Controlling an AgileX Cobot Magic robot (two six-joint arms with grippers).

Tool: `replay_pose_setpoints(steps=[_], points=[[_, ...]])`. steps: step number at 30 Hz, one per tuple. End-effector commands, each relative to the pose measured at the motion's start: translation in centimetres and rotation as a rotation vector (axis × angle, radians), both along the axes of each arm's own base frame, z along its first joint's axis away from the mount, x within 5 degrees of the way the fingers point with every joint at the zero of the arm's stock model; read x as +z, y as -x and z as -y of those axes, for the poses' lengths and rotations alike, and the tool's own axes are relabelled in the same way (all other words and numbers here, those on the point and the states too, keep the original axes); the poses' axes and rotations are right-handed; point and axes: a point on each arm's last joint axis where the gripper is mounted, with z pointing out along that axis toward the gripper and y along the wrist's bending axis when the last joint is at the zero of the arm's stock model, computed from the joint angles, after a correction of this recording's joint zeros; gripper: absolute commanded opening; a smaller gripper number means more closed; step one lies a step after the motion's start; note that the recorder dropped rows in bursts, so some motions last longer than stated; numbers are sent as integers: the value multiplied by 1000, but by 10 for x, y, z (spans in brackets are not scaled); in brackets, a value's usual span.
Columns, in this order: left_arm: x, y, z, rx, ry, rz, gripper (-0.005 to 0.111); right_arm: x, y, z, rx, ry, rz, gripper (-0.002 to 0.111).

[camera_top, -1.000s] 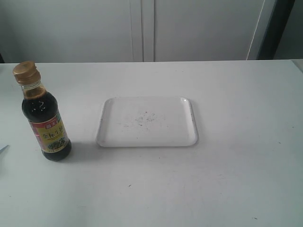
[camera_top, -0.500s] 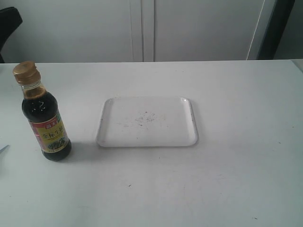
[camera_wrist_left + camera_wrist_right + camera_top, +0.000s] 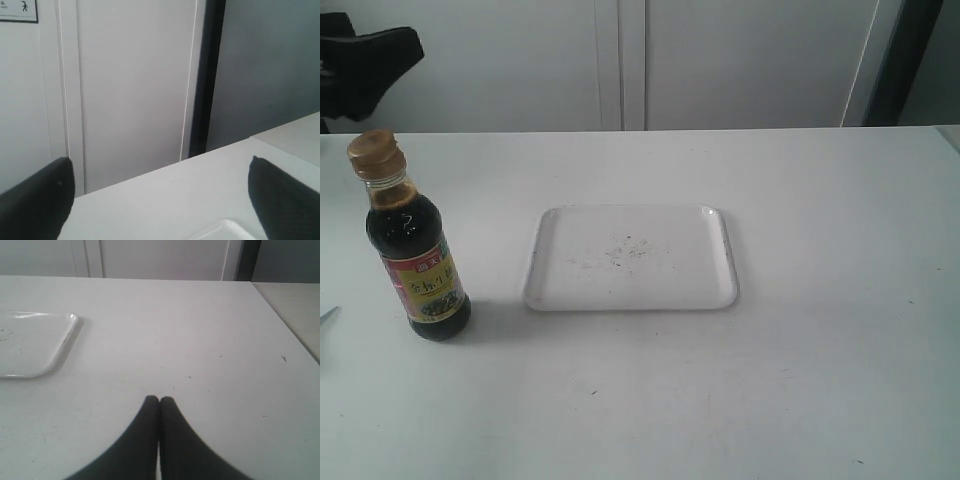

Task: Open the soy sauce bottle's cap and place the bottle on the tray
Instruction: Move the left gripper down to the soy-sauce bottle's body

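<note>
The soy sauce bottle [image 3: 415, 250] stands upright at the left of the table, dark liquid inside, red and yellow label facing the exterior camera. Its golden-bronze cap [image 3: 372, 152] is closed. The white tray [image 3: 631, 257] lies flat at the table's middle, its rim corner [image 3: 227, 230] also showing in the left wrist view and its edge [image 3: 60, 347] in the right wrist view. My left gripper [image 3: 160, 197] is open, fingers wide apart, nothing between them; a black part of it [image 3: 370, 65] shows above and behind the bottle. My right gripper [image 3: 159, 401] is shut and holds nothing, over bare table to the right of the tray.
The white table [image 3: 820, 380] has its back edge against pale cabinet doors [image 3: 620, 60]. A dark vertical strip [image 3: 905, 60] stands at the back right. A second surface [image 3: 295, 310] adjoins the table's right side.
A black part of the left arm has come into the exterior view at the upper left, moving right, above and behind the bottle. Bottle and tray have not moved.
</note>
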Motion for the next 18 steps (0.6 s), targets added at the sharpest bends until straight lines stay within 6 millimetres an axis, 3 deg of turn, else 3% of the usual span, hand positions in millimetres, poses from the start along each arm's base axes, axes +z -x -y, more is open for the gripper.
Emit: replay_pose_setpoints(steps=[1, 9, 18], points=[[-5, -12, -2, 14, -2, -47, 97, -1, 0, 0, -8, -7, 7, 0], [-23, -23, -2, 3, -71, -60, 97, -1, 0, 0, -8, -7, 7, 0], [-40, -16, -1, -7, -140, -43, 97, -1, 0, 0, -8, -7, 7, 0]])
